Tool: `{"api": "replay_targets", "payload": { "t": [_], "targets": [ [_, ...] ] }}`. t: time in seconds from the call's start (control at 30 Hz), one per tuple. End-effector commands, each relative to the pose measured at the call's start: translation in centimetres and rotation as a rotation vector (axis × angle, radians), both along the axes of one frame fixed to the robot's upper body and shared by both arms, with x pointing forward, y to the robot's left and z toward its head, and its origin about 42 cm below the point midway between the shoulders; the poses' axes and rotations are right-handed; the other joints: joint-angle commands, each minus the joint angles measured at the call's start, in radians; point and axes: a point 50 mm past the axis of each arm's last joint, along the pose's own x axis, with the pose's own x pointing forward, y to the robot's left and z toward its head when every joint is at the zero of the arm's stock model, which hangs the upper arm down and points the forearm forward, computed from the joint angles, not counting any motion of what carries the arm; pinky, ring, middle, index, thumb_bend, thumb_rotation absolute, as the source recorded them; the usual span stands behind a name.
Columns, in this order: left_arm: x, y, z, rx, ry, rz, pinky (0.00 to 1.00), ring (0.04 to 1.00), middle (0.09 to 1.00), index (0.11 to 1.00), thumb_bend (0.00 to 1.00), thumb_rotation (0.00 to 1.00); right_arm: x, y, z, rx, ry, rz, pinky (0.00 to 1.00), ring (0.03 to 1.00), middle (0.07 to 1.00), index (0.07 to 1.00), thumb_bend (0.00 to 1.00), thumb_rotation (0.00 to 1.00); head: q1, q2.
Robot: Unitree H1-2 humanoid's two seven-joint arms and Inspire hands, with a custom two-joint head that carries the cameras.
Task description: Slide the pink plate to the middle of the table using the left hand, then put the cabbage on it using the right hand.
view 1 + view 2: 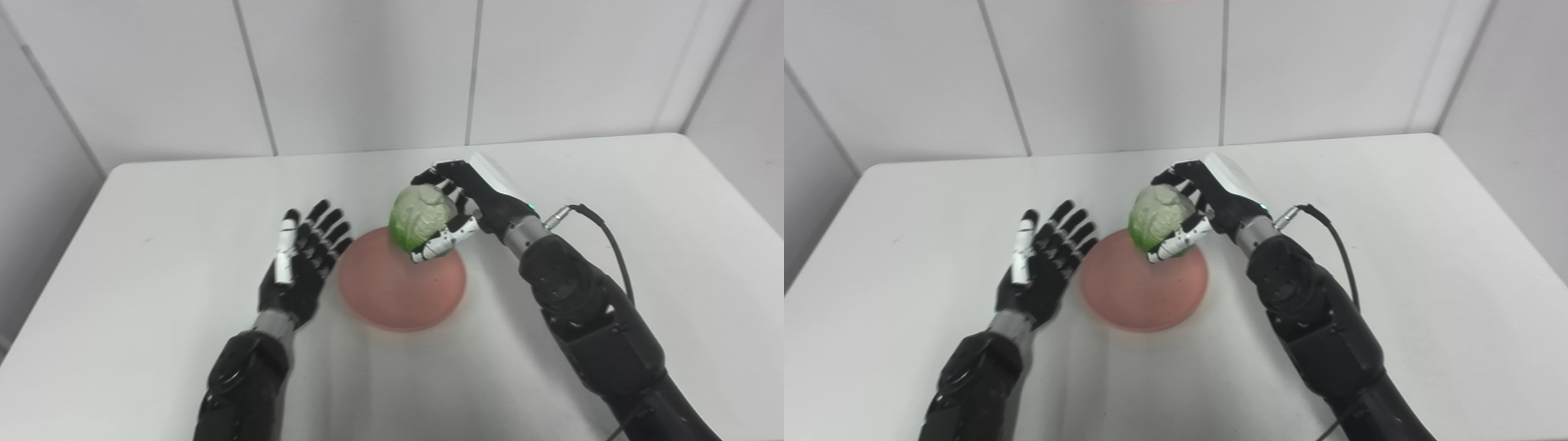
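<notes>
Two hands are over the white counter, and only yours on the right is loaded: the right hand is wrapped around the cabbage, fingers over its top and far side, thumb across its near side. You hold it above the far rim of the pink plate; whether it touches the plate yet, you cannot tell from either view. The left hand lies spread and empty just beside the plate's left edge, not on it.

Judge the cabbage as light and round, with a ridged, pale green surface that looks like a moulded toy; it will likely roll if let go off-centre. Your grip across the widest part suits it. The plate looks shallow, stiff and smooth, so it may skid on the slick counter if nudged.

Around you the counter is bare and matte white, with pale panelled walls close behind and on both sides.
</notes>
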Motion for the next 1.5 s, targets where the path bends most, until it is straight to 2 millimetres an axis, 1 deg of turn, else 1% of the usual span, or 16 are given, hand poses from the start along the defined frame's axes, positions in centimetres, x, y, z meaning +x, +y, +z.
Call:
{"api": "replay_targets", "payload": {
  "t": [0.0, 0.13, 0.3, 0.37, 0.47, 0.87, 1.2, 1.37, 1.4, 1.43, 1.47],
  "targets": [
    [-0.7, -0.8, -2.0, 0.025, 0.123, -0.004, 0.88, 0.9, 0.905, 0.893, 0.48, 1.0, 0.3, 1.2, 1.6, 0.018, -0.083, 0.059, 0.34, 0.39, 0.444, 0.523, 0.52, 0.0, 0.001, 0.003],
    [-0.6, -1.0, -1.9, 0.032, 0.121, 0.0, 0.88, 0.899, 0.904, 0.89, 0.48, 1.0, 0.3, 1.8, 0.6, 0.02, -0.074, 0.092, 0.35, 0.394, 0.451, 0.519, 0.52, 0.0, 0.0, 0.006],
    [-0.6, -1.1, -1.9, 0.047, 0.113, 0.001, 0.87, 0.895, 0.897, 0.88, 0.48, 1.0, 0.2, 2.4, -0.6, -0.039, -0.081, 0.12, 0.36, 0.397, 0.45, 0.52, 0.52, 0.0, 0.006, 0.011],
    [-0.6, -1.1, -1.9, 0.045, 0.113, -0.001, 0.87, 0.894, 0.896, 0.879, 0.47, 1.0, 0.1, 2.6, -1.0, -0.065, -0.078, 0.121, 0.35, 0.395, 0.446, 0.518, 0.53, 0.0, 0.006, 0.013],
    [-0.6, -1.2, -1.8, 0.043, 0.113, -0.003, 0.87, 0.897, 0.898, 0.882, 0.47, 1.0, 0.1, 2.9, -1.6, -0.06, -0.054, 0.129, 0.34, 0.393, 0.443, 0.517, 0.53, 0.0, 0.007, 0.016],
    [-0.5, -1.3, -1.5, 0.037, 0.113, -0.005, 0.88, 0.9, 0.902, 0.886, 0.48, 1.0, 0.0, 3.5, -3.2, -0.157, -0.039, 0.161, 0.33, 0.383, 0.426, 0.521, 0.52, 0.0, 0.007, 0.027],
    [-0.5, -1.2, -1.4, 0.036, 0.113, -0.008, 0.88, 0.9, 0.905, 0.889, 0.48, 1.0, -0.3, 3.0, -3.8, -0.2, 0.006, 0.171, 0.35, 0.41, 0.439, 0.521, 0.52, 0.0, 0.004, 0.031],
    [-0.5, -1.2, -1.4, 0.038, 0.11, -0.009, 0.87, 0.9, 0.905, 0.89, 0.47, 1.0, -0.7, 2.6, -3.1, -0.222, -0.007, 0.17, 0.39, 0.46, 0.452, 0.539, 0.52, 0.0, 0.004, 0.032],
    [-0.5, -1.2, -1.4, 0.038, 0.11, -0.009, 0.88, 0.902, 0.906, 0.889, 0.47, 1.0, -0.8, 2.6, -2.9, -0.228, -0.012, 0.171, 0.41, 0.491, 0.534, 0.513, 0.52, 0.08, 0.004, 0.032],
    [-0.5, -1.2, -1.4, 0.035, 0.111, -0.01, 0.88, 0.903, 0.906, 0.889, 0.47, 1.0, -0.9, 2.5, -2.6, -0.233, -0.019, 0.176, 0.41, 0.502, 0.562, 0.504, 0.52, 0.11, 0.004, 0.032],
    [-0.5, -1.2, -1.4, 0.033, 0.111, -0.011, 0.88, 0.906, 0.908, 0.892, 0.47, 1.0, -1.0, 2.4, -2.4, -0.237, -0.023, 0.18, 0.46, 0.569, 0.635, 0.643, 0.67, 0.15, 0.003, 0.032]
  ]
}}
